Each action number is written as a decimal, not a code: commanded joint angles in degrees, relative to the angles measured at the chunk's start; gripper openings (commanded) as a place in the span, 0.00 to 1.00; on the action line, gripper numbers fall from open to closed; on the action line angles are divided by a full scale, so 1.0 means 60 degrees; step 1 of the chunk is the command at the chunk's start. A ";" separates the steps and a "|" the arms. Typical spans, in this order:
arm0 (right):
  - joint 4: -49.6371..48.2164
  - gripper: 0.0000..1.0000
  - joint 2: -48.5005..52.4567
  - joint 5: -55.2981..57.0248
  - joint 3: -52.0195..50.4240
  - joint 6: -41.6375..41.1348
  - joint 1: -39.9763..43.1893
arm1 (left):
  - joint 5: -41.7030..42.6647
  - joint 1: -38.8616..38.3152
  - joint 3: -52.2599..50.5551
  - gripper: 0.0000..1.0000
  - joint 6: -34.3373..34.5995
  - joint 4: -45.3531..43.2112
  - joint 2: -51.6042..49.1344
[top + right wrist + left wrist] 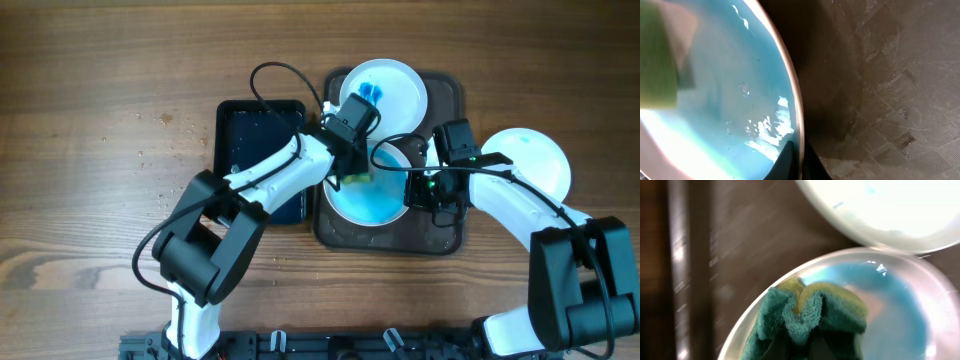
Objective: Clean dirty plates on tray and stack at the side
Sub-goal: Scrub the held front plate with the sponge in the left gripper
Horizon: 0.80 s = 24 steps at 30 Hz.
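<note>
On the dark brown tray (445,232) a plate (372,203) coated in a blue film lies at the near side. A second plate (385,90) with blue smears lies at the far side. The third plate (532,160) rests on the table to the right of the tray. My left gripper (800,351) is shut on a folded green and yellow sponge (812,312), which presses on the blue plate (900,315). My right gripper (799,161) is shut on that plate's right rim (796,107), one finger inside and one outside.
A smaller glossy black tray (250,135) sits just left of the brown tray, under the left arm. Cables loop above both arms. Small crumbs dot the wooden table at the far left.
</note>
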<state>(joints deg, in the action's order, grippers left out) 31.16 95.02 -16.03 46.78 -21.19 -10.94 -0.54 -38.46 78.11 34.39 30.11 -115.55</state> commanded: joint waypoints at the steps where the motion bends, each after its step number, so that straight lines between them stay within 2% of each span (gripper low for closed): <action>1: 0.0237 0.04 0.0280 0.0954 -0.0229 0.0503 0.0011 | 0.1362 0.0062 -0.0015 0.04 -0.0729 -0.0871 -0.0095; 7: 0.0240 0.04 0.0280 0.0954 -0.0229 0.0503 0.0011 | 0.2069 -0.0124 -0.0015 0.04 -0.0732 -0.1315 -0.0572; 12: 0.0237 0.04 0.0280 0.0954 -0.0229 0.0503 0.0011 | 0.4186 -0.0364 -0.0015 0.04 -0.0809 -0.1315 -0.0907; 14: 0.0226 0.04 0.0280 0.0954 -0.0229 0.0495 0.0011 | 0.5461 -0.0495 -0.0015 0.04 -0.1293 -0.1457 -0.0907; 16: 0.0219 0.05 0.0280 0.0954 -0.0229 0.0492 0.0011 | 0.6025 -0.0579 -0.0015 0.04 -0.1457 -0.1410 -0.0907; 21: 0.0211 0.04 0.0280 0.0954 -0.0229 0.0499 0.0011 | 0.5982 -0.0568 -0.0015 0.04 -0.1453 -0.0707 -0.0907; 24: 0.0211 0.04 0.0280 0.0951 -0.0229 0.0495 0.0011 | 0.5020 -0.0375 -0.0015 0.04 -0.1443 0.0087 -0.0867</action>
<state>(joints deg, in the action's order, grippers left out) 31.94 94.98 -15.38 46.98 -19.62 -10.83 29.28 -40.75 78.26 27.05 25.98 -120.03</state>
